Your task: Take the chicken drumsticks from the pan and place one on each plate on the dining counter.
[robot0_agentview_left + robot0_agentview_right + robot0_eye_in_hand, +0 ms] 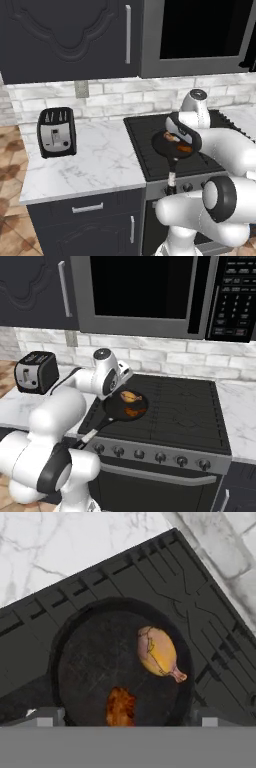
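Observation:
The black pan (95,662) sits on the front left burner of the stove, its long handle (172,177) pointing toward me. Two chicken drumsticks lie in it: a golden one (159,653) and a reddish-brown one (120,707), apart from each other. Both also show in the right base view, golden (130,397) and reddish (133,412). My gripper (125,719) hangs open above the pan, pointing down, with the reddish drumstick below the gap between its fingertips (45,717). It holds nothing. The plates and the dining counter are out of view.
A black stove top (185,401) with a knob row (160,457) holds the pan. A toaster (56,132) stands on the marble worktop (100,160) to the left. A microwave (145,291) and dark cabinets (65,35) hang overhead, with a brick wall behind.

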Robot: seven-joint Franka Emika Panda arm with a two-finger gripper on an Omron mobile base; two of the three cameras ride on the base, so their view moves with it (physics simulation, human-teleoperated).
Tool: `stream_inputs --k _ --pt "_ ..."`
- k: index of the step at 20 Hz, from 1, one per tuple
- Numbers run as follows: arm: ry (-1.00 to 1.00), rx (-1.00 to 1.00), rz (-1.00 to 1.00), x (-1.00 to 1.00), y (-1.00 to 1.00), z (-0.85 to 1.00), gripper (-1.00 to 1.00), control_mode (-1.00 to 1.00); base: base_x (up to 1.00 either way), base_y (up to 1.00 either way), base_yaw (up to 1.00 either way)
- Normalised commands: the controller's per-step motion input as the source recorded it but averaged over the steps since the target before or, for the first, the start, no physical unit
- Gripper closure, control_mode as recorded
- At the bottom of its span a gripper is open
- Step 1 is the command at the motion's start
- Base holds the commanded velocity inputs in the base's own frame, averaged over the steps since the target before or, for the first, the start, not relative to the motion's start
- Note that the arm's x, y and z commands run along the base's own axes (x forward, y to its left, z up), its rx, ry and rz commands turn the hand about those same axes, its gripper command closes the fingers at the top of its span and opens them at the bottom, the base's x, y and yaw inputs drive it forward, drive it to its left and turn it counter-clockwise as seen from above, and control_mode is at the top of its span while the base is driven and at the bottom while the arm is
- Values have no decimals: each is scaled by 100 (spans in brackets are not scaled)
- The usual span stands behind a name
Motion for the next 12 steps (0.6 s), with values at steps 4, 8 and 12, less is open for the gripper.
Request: stream_inputs --k 4,8,12 --pt "6 -7 0 39 0 -38 -100 -100 0 0 0" --pt "6 -8 0 31 0 -44 -100 -100 0 0 0" --pt "6 -8 0 29 0 -47 -100 -100 0 0 0"
